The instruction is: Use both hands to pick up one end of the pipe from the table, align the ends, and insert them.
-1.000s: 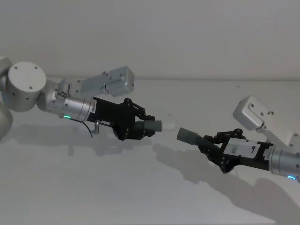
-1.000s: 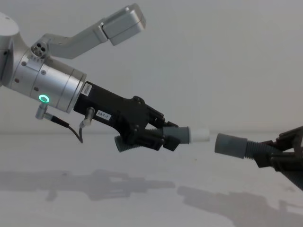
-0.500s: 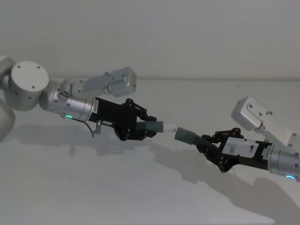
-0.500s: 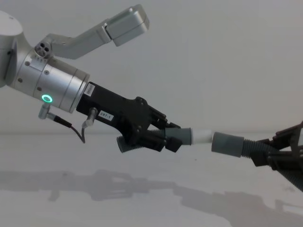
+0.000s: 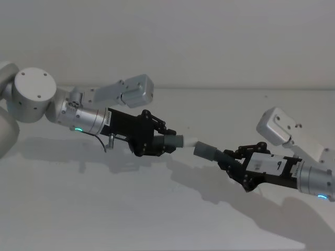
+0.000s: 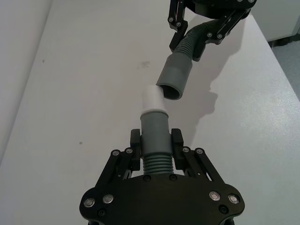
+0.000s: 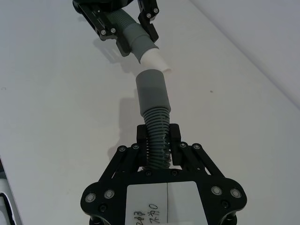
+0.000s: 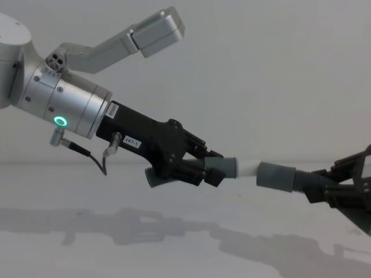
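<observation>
Both pipe pieces hang above the table (image 5: 104, 209). My left gripper (image 5: 157, 142) is shut on the smooth grey collar of the short piece (image 6: 154, 129), which ends in a white tip (image 6: 152, 99). My right gripper (image 5: 233, 161) is shut on the dark ribbed hose (image 7: 157, 124), just behind its smooth grey cuff (image 7: 151, 91). The white tip (image 8: 246, 168) meets the mouth of the cuff (image 8: 275, 175), with the two pieces at a clear angle to each other. In the left wrist view the tip sits at the cuff's (image 6: 175, 77) rim; how far in it reaches I cannot tell.
The white table stretches bare under both arms, with their shadows on it. A plain wall stands behind. The left arm's silver forearm (image 8: 69, 107) with a green ring light crosses the left of the chest view.
The gap between the white tip and the grey cuff has closed: both grippers moved toward each other with their pieces, and the tip now touches the cuff's mouth.
</observation>
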